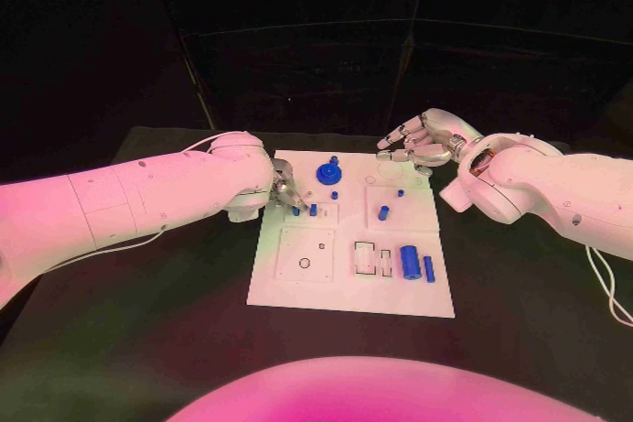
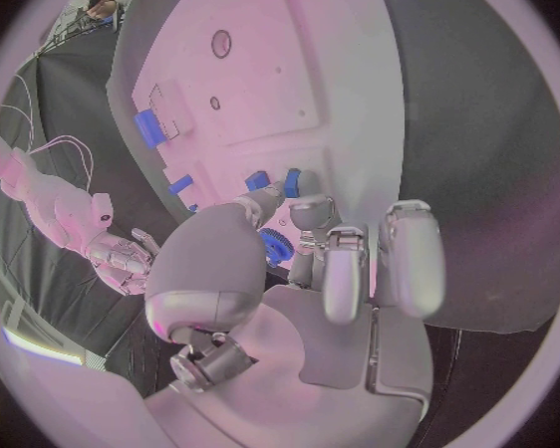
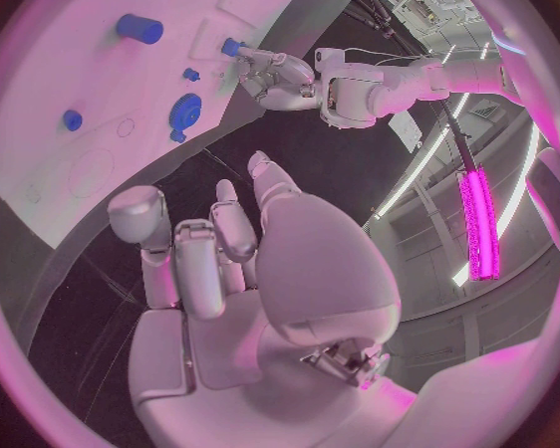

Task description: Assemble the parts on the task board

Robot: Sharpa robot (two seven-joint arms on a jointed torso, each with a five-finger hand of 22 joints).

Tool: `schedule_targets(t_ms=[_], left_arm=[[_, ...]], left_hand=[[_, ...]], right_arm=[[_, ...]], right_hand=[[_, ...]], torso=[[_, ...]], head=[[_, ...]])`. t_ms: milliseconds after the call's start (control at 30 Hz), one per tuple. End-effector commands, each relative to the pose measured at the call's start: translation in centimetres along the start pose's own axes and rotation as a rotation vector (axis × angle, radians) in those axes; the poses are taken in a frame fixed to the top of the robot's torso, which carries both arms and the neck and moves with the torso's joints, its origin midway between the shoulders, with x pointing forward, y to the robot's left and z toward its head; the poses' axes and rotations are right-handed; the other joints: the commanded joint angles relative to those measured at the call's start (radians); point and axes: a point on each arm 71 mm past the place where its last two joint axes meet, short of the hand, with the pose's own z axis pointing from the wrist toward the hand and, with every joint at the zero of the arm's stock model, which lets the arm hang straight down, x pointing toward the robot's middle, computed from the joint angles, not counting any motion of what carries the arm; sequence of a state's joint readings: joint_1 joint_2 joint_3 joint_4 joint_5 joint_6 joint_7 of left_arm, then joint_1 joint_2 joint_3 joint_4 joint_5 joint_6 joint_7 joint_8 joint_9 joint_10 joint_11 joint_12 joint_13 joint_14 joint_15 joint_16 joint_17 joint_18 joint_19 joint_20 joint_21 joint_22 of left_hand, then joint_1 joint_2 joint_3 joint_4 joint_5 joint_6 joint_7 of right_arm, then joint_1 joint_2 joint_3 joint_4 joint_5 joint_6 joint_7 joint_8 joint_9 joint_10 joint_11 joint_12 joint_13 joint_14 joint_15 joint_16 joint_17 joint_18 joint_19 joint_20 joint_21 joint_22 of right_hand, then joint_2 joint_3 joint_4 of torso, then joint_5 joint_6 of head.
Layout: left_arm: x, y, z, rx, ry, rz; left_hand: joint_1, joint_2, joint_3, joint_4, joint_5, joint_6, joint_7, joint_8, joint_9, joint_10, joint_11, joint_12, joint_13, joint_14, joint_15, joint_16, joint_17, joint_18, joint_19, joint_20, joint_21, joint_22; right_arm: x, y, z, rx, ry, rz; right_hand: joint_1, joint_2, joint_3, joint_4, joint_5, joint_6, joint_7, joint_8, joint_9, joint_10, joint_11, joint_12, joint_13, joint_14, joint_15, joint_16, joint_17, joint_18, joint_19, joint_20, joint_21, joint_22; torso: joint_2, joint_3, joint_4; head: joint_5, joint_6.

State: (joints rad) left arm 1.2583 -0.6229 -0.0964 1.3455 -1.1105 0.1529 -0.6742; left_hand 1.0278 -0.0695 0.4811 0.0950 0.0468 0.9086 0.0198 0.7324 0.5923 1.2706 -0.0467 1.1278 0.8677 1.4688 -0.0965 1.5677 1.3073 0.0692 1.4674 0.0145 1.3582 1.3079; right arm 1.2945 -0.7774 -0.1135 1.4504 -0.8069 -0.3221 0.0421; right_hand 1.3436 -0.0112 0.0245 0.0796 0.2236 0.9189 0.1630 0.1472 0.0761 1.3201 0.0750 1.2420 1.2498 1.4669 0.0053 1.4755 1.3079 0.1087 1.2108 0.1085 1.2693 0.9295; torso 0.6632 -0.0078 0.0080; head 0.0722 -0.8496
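Item 1. Left silver many-fingered hand [image 1: 285,195], one. It sits at the left edge of the flat white rectangular task board [image 1: 304,289]; its fingertips [image 2: 308,209] are opening above the small blue pegs [image 1: 314,210] standing in the board, not pinching any.

Item 2. The task board, one, lies at the middle of the black table [image 1: 158,349], within reach of both arms.

Item 3. Blue plastic parts, about seven countable from the head view: one round gear-like disc with a knob [image 1: 328,173] near the far edge; about four small pegs [image 1: 384,212] mid-board, including the one at the left hand; one large cylinder [image 1: 409,260] and one slim bar [image 1: 429,268] lying loose at the near right, apparently awaiting insertion. Empty cut-outs lie beside these two.

Item 4. Right silver many-fingered hand [image 1: 420,140], one. It hovers above the board's far right corner, fingers [image 3: 190,254] loosely curled and apart, holding nothing, likely waiting.
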Motion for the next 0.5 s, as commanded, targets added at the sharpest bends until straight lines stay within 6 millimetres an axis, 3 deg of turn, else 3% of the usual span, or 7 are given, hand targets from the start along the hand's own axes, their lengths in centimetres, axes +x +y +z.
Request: schedule_targets(t_ms=[33,500], left_arm=[[0.66,0.34,0.28,-0.025,0.025,0.017],[0.25,1.12,0.04,-0.032,-0.018,-0.006]], left_hand=[[-0.017,-0.001,-0.027,0.010,0.001,0.003,0.004,0.008,-0.001,-0.001,0.002,0.003,-0.001,0.102,-0.006,0.003,0.263,-0.014,0.029,-0.009,0.003,0.023],[-0.071,-0.023,-0.163,0.083,0.001,0.006,0.002,0.016,-0.004,-0.002,0.001,0.005,-0.009,0.102,-0.007,0.003,0.263,-0.014,0.030,-0.010,0.003,0.026]], right_arm=[[-0.02,0.17,0.02,-0.010,0.002,0.002],[-0.05,0.14,0.05,-0.011,0.001,0.002]], right_hand=[[0.002,0.005,-0.002,0.002,0.004,-0.002,-0.002,0.005,-0.001,-0.008,-0.002,-0.008,-0.002,0.060,-0.007,-0.004,0.080,0.017,-0.006,-0.001,-0.008,-0.004],[0.000,0.004,-0.004,0.003,0.002,-0.004,-0.002,0.005,-0.001,-0.009,-0.001,-0.010,-0.004,0.060,-0.007,-0.006,0.078,0.017,-0.008,-0.001,-0.010,-0.008]], torso=[[0.000,-0.0004,0.0000],[0.000,-0.0009,0.0006]], head=[[-0.001,0.000],[-0.003,0.003]])
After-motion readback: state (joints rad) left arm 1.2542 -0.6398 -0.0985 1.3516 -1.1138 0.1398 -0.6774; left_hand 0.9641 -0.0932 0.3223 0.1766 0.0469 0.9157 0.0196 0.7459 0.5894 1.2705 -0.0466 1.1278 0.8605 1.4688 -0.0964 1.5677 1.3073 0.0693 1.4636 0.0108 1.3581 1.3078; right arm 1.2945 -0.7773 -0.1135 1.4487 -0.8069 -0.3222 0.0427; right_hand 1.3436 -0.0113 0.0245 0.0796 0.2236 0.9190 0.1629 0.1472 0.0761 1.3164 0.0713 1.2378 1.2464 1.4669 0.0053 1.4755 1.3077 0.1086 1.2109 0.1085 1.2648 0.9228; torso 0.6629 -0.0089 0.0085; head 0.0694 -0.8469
